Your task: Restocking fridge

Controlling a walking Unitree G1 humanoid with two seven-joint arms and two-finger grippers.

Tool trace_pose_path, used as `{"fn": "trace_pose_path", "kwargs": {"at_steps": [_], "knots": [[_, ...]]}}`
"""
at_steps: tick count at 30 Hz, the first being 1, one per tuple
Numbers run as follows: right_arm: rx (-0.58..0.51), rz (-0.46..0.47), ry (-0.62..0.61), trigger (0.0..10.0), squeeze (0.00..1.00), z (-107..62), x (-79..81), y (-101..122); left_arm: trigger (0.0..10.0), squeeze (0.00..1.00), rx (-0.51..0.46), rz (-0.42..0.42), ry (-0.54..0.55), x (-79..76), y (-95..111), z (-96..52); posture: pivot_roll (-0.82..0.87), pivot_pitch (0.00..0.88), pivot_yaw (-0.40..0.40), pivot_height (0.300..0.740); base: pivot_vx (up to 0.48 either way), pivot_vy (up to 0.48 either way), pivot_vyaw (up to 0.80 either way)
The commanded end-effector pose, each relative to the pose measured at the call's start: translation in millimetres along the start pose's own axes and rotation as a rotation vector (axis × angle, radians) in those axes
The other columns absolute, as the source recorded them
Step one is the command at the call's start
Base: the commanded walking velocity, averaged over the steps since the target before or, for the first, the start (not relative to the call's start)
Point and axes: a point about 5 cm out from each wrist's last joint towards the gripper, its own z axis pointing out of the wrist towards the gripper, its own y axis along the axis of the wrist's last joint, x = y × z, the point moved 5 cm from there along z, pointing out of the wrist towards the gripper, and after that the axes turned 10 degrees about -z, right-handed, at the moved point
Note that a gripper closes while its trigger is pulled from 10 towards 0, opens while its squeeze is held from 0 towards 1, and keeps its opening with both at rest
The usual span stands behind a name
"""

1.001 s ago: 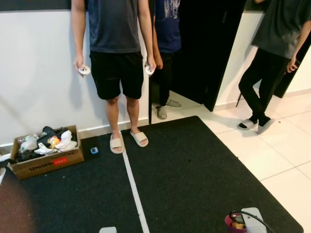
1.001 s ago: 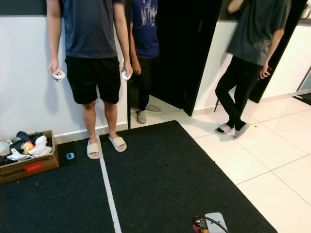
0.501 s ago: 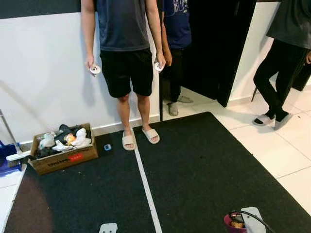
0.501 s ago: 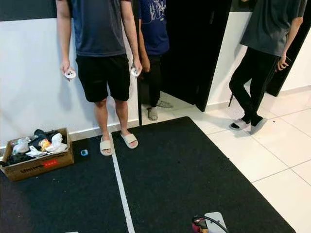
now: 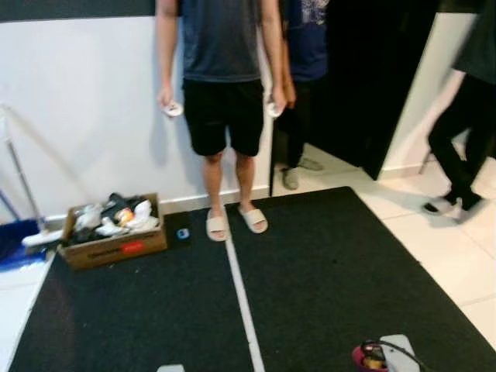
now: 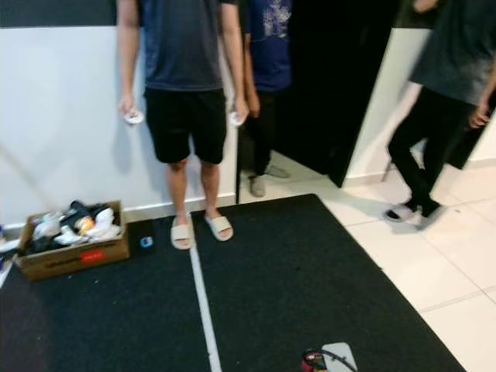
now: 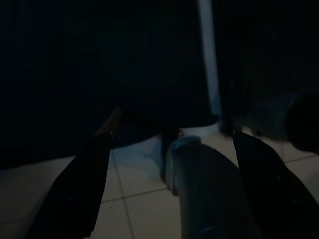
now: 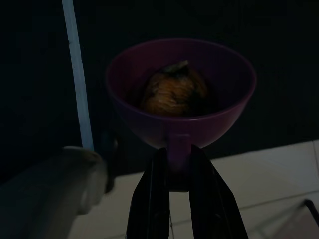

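Note:
My right gripper is shut on the handle of a purple cup, held low over the black mat. A round orange-brown piece of food lies inside the cup. In the left eye view, the cup peeks in at the bottom edge, beside my right wrist. My left gripper hangs in the dark with its two fingers spread open and a grey object showing between them.
A person in black shorts stands at the white wall holding two controllers, another behind. A third person stands on the tiles at right. A cardboard box of clutter sits at left. A white stripe crosses the mat.
The view has swung to the left, so the box, people and stripe sit further right in the picture. The cup stays in my right gripper.

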Motion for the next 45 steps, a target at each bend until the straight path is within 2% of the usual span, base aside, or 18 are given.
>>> {"fn": "trace_pose_path", "kwargs": {"at_steps": [1,11,29,45], "knots": [[-0.011,-0.007,-0.019,10.0,0.0,-0.1,-6.2,2.4,10.0,0.0,-0.028,0.009,-0.007,-2.2,10.3,1.1,-0.06,0.0,0.015,0.74,0.289,0.0,0.0],[-0.011,-0.006,-0.017,10.0,0.0,-0.3,-7.0,1.9,10.0,0.0,0.001,-0.015,0.025,-0.6,4.5,1.4,-0.07,0.0,0.019,0.74,0.115,0.0,0.0],[-0.005,-0.005,-0.004,10.0,0.0,-1.2,-4.3,-1.7,10.0,0.0,-0.03,-0.058,0.029,0.9,9.0,1.1,-0.07,0.0,0.014,0.74,0.0,0.0,0.0],[-0.003,-0.005,0.0,10.0,0.0,-1.2,-3.6,-2.3,10.0,0.0,-0.026,-0.02,0.004,-3.1,8.1,1.4,-0.07,0.0,0.011,0.74,0.016,0.0,0.0]]}}
